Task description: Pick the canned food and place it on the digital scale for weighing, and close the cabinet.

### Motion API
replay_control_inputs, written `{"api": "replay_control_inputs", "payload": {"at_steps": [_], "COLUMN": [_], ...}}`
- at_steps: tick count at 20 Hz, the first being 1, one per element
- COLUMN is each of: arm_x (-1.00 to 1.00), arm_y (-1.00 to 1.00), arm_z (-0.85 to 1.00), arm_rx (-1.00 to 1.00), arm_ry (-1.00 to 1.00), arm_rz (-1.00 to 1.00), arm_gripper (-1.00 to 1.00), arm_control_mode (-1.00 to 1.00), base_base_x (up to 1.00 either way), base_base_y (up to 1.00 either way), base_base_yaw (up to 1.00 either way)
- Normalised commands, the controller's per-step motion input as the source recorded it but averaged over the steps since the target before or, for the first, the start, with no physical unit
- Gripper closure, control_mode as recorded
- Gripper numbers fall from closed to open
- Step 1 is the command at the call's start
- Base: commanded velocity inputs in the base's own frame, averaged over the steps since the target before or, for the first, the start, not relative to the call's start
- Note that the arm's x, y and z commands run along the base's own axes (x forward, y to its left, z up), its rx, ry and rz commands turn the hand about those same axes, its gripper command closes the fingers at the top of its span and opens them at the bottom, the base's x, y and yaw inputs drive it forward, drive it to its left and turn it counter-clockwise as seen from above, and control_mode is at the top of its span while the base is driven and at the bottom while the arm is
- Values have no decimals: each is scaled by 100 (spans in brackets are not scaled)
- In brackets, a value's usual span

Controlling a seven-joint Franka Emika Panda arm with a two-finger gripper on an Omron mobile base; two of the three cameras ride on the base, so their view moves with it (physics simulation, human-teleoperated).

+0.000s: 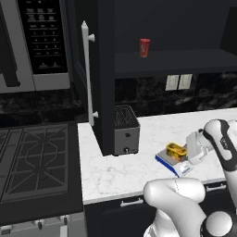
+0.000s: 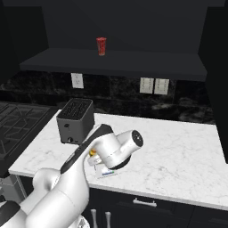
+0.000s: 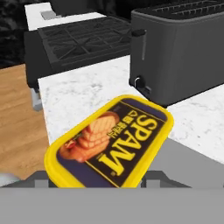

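The canned food (image 3: 111, 142) is a squat yellow tin with a dark label. It lies on the grey plate of the digital scale (image 3: 188, 159), between my fingertips (image 3: 154, 176). My gripper (image 1: 184, 152) reaches in from the right and is shut on the canned food (image 1: 176, 150), low over the blue-based digital scale (image 1: 172, 163). In the right base view my arm hides most of it, leaving a yellow sliver of the canned food (image 2: 92, 152) and a corner of the digital scale (image 2: 105, 173). The cabinet (image 1: 105, 69) stands open, its door swung out with the bar handle (image 1: 85, 74) facing left.
A dark toaster (image 1: 126, 129) sits just left of the scale on the white counter (image 1: 115, 171). A slim red can (image 1: 145, 47) stands on the cabinet shelf (image 2: 111, 58). The microwave (image 1: 41, 41) and stove (image 1: 32, 157) are to the left.
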Motion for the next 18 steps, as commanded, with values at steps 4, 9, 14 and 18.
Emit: {"api": "replay_control_inputs", "payload": {"at_steps": [4, 9, 14, 18], "arm_x": [29, 27, 37, 45], "arm_y": [0, -3, -10, -22], "arm_z": [-30, -16, -28, -15], "arm_rx": [0, 0, 0, 0], "arm_ry": [-16, -11, 0, 0], "arm_rz": [9, 6, 8, 7], "arm_gripper": [100, 100, 100, 100], "arm_control_mode": [-100, -100, -100, -100], "base_base_x": [0, 0, 0, 0], "base_base_y": [0, 0, 0, 0], "base_base_yaw": [0, 0, 0, 0]}}
